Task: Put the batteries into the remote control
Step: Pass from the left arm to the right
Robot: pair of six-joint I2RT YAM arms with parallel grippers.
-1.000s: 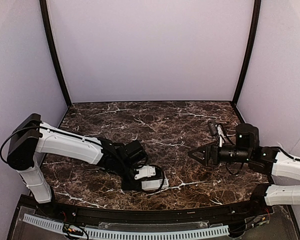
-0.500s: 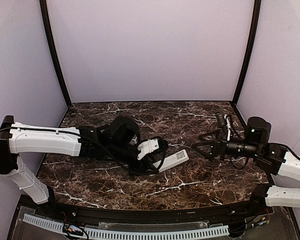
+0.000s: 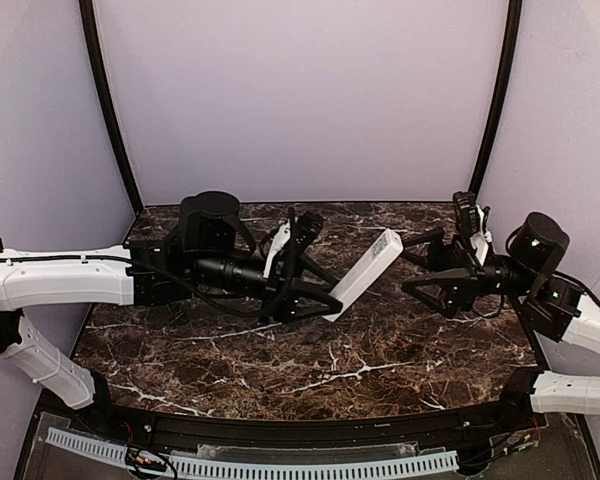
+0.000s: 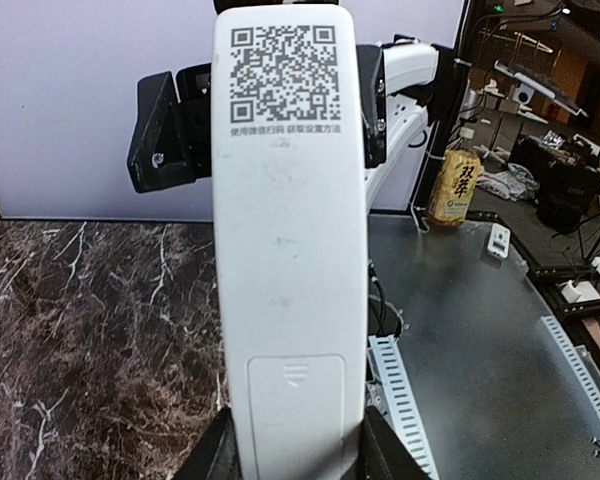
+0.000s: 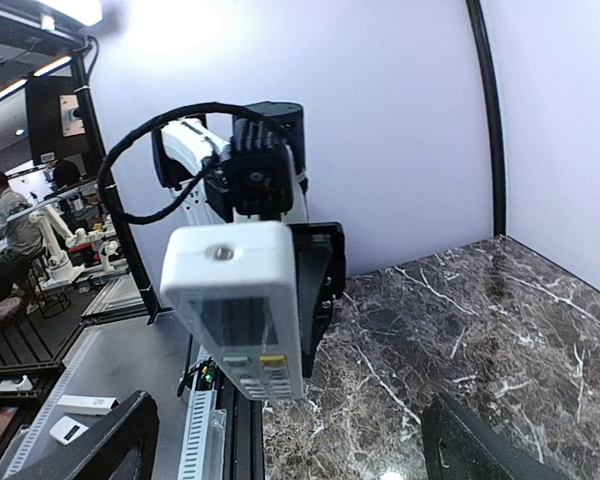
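A: Where is the remote control [image 3: 365,270] now?

B: In the air above the middle of the table [image 3: 380,355], held at a slant. The left gripper [image 3: 325,298] is clamped across its lower end and its upper end points at the right arm. A second ago it lay low over the marble, nearly flat. A second ago the left arm was bent down at the front edge.

A: Which face is showing?

B: The left wrist view shows the back. There is a QR label [image 4: 281,70] at the far end and the battery cover [image 4: 295,400] is seated in place near the fingers.

A: And the right gripper [image 3: 420,265]?

B: It has risen and moved back from its earlier spot. The jaws are spread wide and hold nothing. The remote's tip is just in front of them, facing the right wrist camera end-on. I cannot tell whether they touch.
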